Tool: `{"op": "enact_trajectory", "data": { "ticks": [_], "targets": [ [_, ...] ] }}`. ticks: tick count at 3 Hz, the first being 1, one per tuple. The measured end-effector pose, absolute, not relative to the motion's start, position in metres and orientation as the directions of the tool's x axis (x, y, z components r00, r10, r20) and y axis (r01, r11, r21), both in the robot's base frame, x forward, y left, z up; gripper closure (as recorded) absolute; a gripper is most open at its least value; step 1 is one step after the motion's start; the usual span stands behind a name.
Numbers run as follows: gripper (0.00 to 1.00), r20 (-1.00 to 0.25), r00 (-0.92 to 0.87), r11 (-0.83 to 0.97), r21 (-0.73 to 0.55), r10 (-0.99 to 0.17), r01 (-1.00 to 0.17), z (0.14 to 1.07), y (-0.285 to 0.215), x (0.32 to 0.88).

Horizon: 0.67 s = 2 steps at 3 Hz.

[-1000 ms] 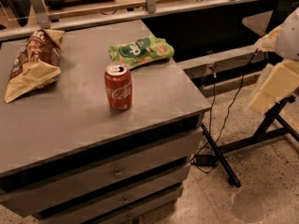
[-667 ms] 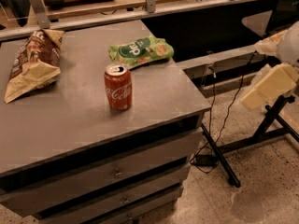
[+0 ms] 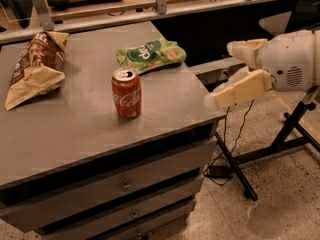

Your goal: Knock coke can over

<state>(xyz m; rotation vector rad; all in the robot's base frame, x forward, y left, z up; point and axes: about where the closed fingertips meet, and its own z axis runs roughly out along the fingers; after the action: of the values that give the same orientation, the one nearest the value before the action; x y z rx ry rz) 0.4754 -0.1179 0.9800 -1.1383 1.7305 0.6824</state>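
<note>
The coke can is red with white script and a silver top. It stands upright near the middle of the grey cabinet top. My gripper is at the right, beyond the cabinet's right edge, higher than the can's top. Its two cream fingers point left toward the can and stand apart, open and empty. A wide gap separates the gripper from the can.
A green snack bag lies behind the can. A brown and tan chip bag lies at the left. The cabinet has drawers below. A black stand and cables are on the floor at the right.
My gripper has moved left and into fuller view, closer to the cabinet's right edge. The can and both bags have not moved.
</note>
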Motion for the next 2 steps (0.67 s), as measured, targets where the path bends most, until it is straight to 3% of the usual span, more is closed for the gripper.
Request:
{"op": "enact_trajectory", "data": {
  "ticks": [2],
  "targets": [
    [0.0, -0.935, -0.134, 0.385, -0.004, -0.33, -0.923, 0.9955, -0.1, 0.4692]
  ]
}}
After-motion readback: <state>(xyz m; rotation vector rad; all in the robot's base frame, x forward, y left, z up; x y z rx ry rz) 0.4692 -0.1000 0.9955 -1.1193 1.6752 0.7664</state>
